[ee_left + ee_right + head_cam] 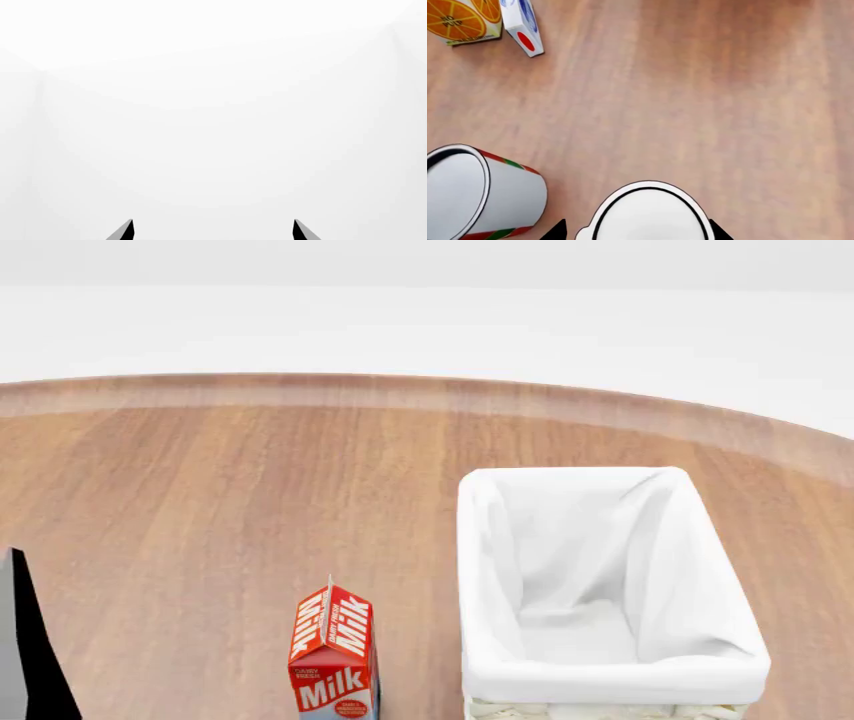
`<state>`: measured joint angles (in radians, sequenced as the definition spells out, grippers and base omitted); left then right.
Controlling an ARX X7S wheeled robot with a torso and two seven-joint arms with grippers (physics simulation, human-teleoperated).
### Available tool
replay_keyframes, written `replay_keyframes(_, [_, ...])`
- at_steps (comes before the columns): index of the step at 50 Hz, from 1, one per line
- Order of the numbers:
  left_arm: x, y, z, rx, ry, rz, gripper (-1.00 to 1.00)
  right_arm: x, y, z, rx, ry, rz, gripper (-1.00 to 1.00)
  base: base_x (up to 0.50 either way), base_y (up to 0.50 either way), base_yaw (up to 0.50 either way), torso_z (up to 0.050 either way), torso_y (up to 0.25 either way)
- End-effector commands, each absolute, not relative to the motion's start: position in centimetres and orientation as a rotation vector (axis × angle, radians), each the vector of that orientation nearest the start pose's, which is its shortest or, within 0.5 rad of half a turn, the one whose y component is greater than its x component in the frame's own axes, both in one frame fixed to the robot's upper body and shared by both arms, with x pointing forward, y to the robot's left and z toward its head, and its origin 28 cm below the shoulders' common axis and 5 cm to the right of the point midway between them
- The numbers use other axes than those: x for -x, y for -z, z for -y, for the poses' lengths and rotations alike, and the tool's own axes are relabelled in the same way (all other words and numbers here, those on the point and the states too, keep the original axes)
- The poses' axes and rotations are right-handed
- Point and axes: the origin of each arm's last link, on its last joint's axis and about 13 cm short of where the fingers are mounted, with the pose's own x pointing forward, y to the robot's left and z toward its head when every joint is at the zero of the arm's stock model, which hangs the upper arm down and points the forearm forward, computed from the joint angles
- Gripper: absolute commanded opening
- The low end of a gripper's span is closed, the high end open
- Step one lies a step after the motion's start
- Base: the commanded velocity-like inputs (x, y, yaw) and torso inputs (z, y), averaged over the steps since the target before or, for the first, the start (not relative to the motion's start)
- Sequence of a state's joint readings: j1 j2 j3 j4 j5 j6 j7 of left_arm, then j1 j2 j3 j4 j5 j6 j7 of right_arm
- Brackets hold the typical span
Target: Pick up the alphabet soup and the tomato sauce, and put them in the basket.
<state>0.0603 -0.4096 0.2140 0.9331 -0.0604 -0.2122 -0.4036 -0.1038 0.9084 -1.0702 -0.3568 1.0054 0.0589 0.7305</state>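
Pale-lidded can (649, 212) between right jaws

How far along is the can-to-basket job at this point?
Nothing looks done: the cream wicker basket with white liner holds no cans. In hand: the right end effector straddles a pale-lidded can, label unseen. The red-and-green tomato sauce can stands beside it. Both placements remain.

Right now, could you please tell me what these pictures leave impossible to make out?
Right wrist view: the can between the tips of the right pincer shows only its pale lid; label hidden, grip unclear.
Left wrist view: beyond the left pincer, only blank white.
Head view: the bottom edge cuts off the basket and milk carton.
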Motion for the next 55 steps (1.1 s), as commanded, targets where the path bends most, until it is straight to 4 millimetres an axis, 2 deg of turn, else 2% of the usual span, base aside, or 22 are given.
replay_keyframes(1, [-15.1, -16.8, -21.0, -0.124, -0.003, 0.624, 1.00, -4.8, -0.3, 12.2, -0.006, -0.209, -0.878, 1.00, 0.00, 0.00, 0.00, 0.000, 0.000])
replay_keyframes(38, [-15.1, -16.6, -21.0, -0.125, -0.002, 0.621, 1.00, -4.5, 0.7, 11.9, -0.029, -0.221, -0.890, 1.00, 0.00, 0.00, 0.00, 0.000, 0.000])
replay_keyframes(39, [-15.1, -16.6, -21.0, -0.126, -0.002, 0.621, 1.00, -4.5, 0.5, 11.9, -0.027, -0.223, -0.884, -1.00, 0.00, 0.00, 0.00, 0.000, 0.000])
replay_keyframes(41, [-15.1, -16.6, -21.0, -0.125, -0.002, 0.622, 1.00, -4.5, 1.2, 11.9, -0.028, -0.224, -0.882, -1.00, 0.00, 0.00, 0.00, 0.000, 0.000])
replay_keyframes(43, [-15.1, -16.6, -21.0, -0.124, -0.003, 0.622, 1.00, -4.5, 0.4, 11.8, -0.028, -0.224, -0.880, -1.00, 0.00, 0.00, 0.00, 0.000, 0.000])
replay_keyframes(45, [-15.1, -16.6, -21.0, -0.125, -0.002, 0.621, 1.00, -4.5, 1.1, 11.8, -0.030, -0.224, -0.876, -1.00, 0.00, 0.00, 0.00, 0.000, 0.000])
replay_keyframes(49, [-15.1, -16.6, -21.0, -0.124, -0.002, 0.621, 1.00, -4.7, -0.3, 11.8, -0.033, -0.219, -0.851, -1.00, 0.00, 0.00, 0.00, 0.000, 0.000])
replay_keyframes(51, [-15.1, -16.6, -21.0, -0.124, -0.002, 0.621, 1.00, -4.7, 0.0, 11.8, -0.034, -0.219, -0.842, -1.00, 0.00, 0.00, 0.00, 0.000, 0.000])
replay_keyframes(55, [-15.2, -16.6, -20.9, -0.122, 0.000, 0.621, 1.00, -5.4, -2.6, 11.6, -0.026, -0.233, -0.761, -1.00, 0.00, 0.00, 0.00, 0.000, 0.000])
